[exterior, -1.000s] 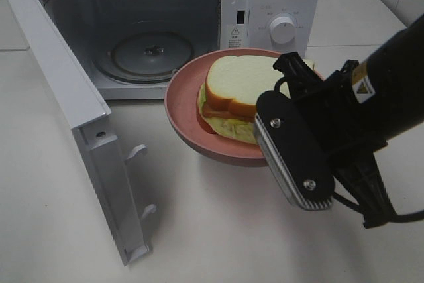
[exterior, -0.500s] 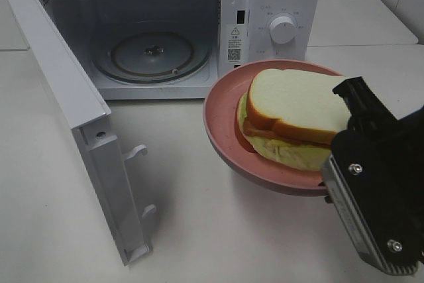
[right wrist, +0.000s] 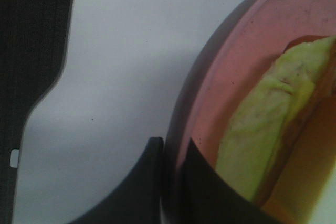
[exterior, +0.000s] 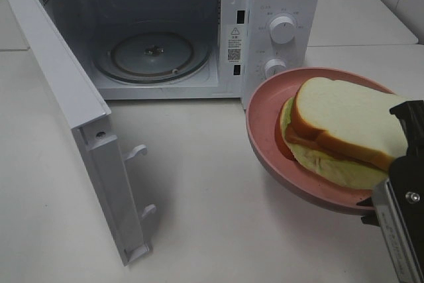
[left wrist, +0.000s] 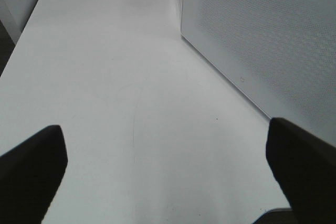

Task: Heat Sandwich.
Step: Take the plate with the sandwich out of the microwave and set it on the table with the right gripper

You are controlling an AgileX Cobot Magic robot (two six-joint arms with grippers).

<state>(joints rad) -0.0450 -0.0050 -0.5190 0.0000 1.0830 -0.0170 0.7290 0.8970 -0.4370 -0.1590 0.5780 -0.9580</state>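
1. At the far left of the high view, the microwave door [exterior: 73, 117] stands swung fully open, which I read as clearing the way for unloading.
2. In the upper left of the frame, the microwave [exterior: 159, 31] shows an empty cavity with its glass turntable [exterior: 152, 54] bare, as the dish moves away from it.
3. My left gripper [left wrist: 168, 171] is out of the high view; its wrist camera shows the jaws spread wide over bare table [left wrist: 115, 77] beside the microwave's side wall, holding nothing.
4. At the right of the frame, the plate [exterior: 265, 130] hangs tilted in front of the control knobs [exterior: 283, 29], with the sandwich [exterior: 341, 130] lying on it.
5. At the lower right corner, my right gripper [right wrist: 170, 182] has its jaws clamped on the plate's rim, one finger [right wrist: 202, 187] inside and one outside, so the bread itself goes untouched.
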